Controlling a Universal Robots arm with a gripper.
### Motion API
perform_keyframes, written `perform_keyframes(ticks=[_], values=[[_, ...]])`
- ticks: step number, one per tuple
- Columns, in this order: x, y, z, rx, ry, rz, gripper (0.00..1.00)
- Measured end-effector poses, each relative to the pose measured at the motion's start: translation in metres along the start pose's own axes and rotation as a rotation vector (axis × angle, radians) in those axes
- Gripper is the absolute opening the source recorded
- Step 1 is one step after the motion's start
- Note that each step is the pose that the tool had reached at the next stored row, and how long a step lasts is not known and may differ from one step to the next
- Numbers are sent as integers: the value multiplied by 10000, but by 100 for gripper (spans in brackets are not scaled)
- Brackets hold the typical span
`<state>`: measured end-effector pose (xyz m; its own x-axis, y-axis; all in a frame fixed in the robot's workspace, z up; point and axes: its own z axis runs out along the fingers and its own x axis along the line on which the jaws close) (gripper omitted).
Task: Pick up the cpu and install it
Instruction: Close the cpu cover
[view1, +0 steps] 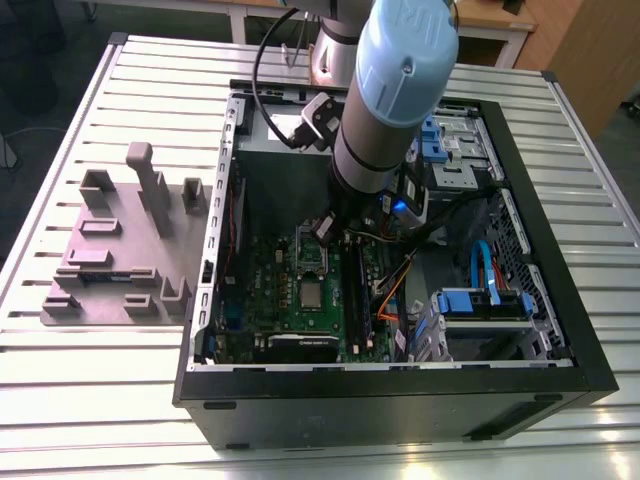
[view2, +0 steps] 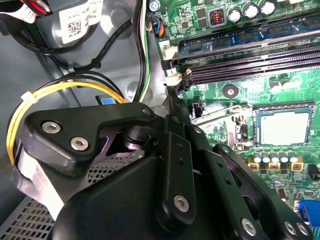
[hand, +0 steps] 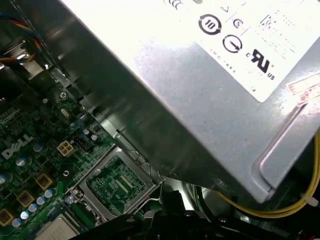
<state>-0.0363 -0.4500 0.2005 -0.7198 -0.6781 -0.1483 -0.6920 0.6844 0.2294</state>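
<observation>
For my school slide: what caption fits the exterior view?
Robot arm reaching into an open computer case, above the green motherboard.

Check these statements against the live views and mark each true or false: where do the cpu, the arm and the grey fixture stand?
1. The cpu lies flat on the green motherboard. True.
2. The arm hangs outside the computer case. False: it reaches down into the open case.
3. The grey fixture stands at the exterior view's right of the case. False: it stands at the case's left in that view.
4. The case rests on a slatted table. True.
</observation>
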Motion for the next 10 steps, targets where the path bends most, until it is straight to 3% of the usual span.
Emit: perform_keyframes(ticks=[10], values=[[-8,-14,16,13,-37,207,10]])
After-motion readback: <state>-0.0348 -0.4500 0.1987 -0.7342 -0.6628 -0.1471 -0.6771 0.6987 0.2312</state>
